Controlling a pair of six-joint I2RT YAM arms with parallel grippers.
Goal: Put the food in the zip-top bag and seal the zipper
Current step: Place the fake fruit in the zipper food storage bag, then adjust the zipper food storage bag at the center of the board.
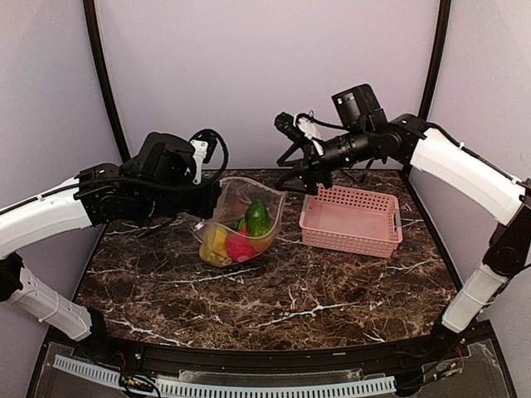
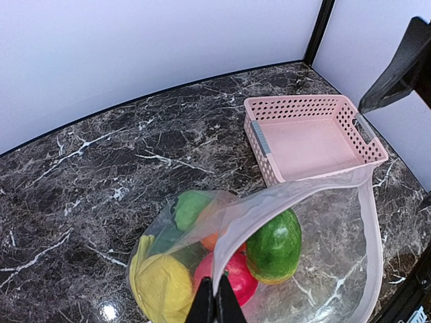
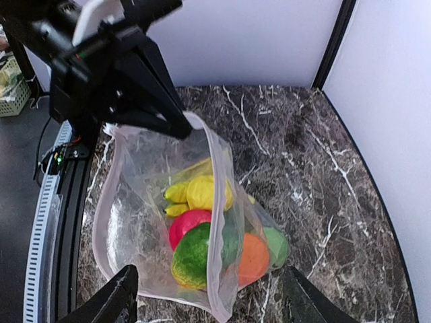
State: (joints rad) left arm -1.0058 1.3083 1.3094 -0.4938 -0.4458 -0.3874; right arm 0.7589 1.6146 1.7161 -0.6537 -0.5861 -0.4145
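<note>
The clear zip-top bag (image 1: pixel 241 211) hangs open on the marble table, its bottom resting on the table. Inside it lie a green-orange mango-like piece (image 2: pixel 274 245), a red round fruit (image 2: pixel 236 277), a yellow lemon (image 2: pixel 161 286), an orange (image 3: pixel 252 259), a green piece (image 2: pixel 188 208) and a yellow banana (image 3: pixel 176 194). My left gripper (image 2: pixel 217 306) is shut on the whitish-pink zipper (image 2: pixel 296 195) and holds the mouth edge up; it also shows in the top view (image 1: pixel 217 195). My right gripper (image 3: pixel 212 309) is open and empty, in the air beside the bag's mouth and apart from it (image 1: pixel 300 181).
A pink slotted basket (image 1: pixel 390 236) stands empty to the right of the bag, under my right arm. Purple walls and black corner posts close the back and sides. The table's front edge runs along a black rail.
</note>
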